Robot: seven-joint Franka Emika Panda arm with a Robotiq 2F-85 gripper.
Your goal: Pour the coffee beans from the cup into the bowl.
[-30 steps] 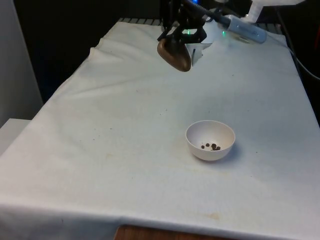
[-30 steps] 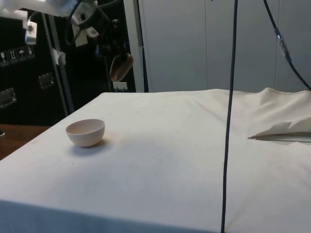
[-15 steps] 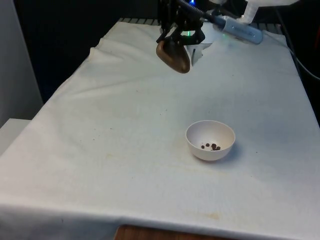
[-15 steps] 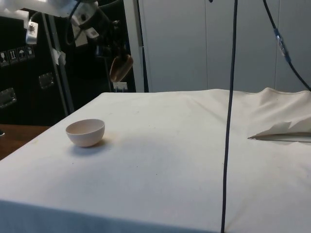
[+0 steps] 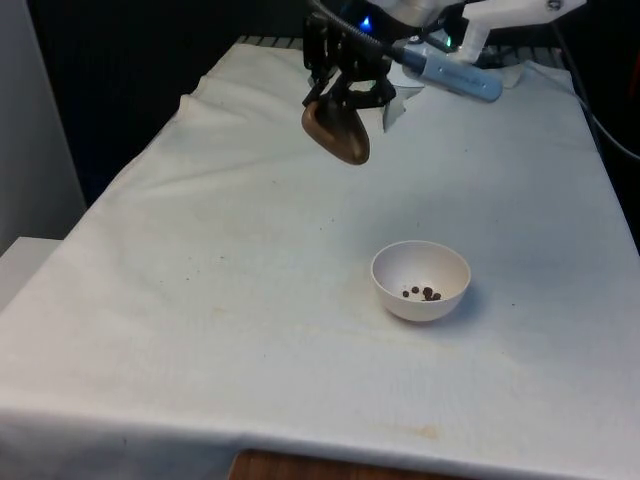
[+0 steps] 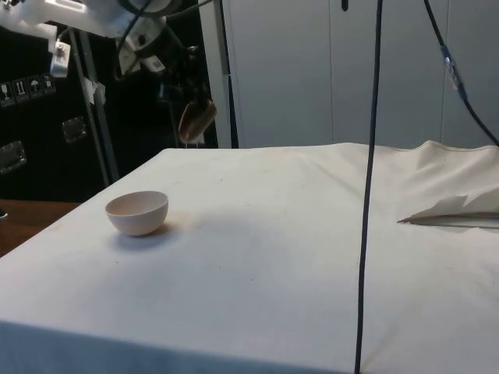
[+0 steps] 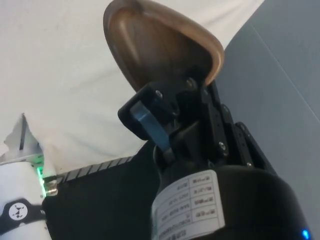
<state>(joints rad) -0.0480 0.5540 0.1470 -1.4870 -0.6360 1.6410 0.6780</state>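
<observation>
White-clothed bench [image 5: 200, 300] carries a small white round bowl [image 5: 421, 280] with few beans [image 5: 425, 293]; black pincer [image 5: 345, 92] clamps tilted brown wooden cup [image 5: 336, 132] aloft, well apart from bowl; path between unobstructed.

The front view looks down the length of the table under a white cloth [image 5: 250, 300] from above its near end, facing the far end, with the small round white bowl [image 5: 421, 280] close to the camera and slightly towards the front view's right. The side view sits low at the table's [image 6: 281, 234] long edge, nearly level with the cloth, facing across it; here the bowl [image 6: 137, 213] lies near the left. The wrist view is very close, looking along the black two-finger gripper [image 7: 170, 100] at the brown wooden cup [image 7: 155, 45]. All three views share that cup [image 5: 337, 132] [image 6: 196, 120] and the cloth beyond the bowl.
</observation>
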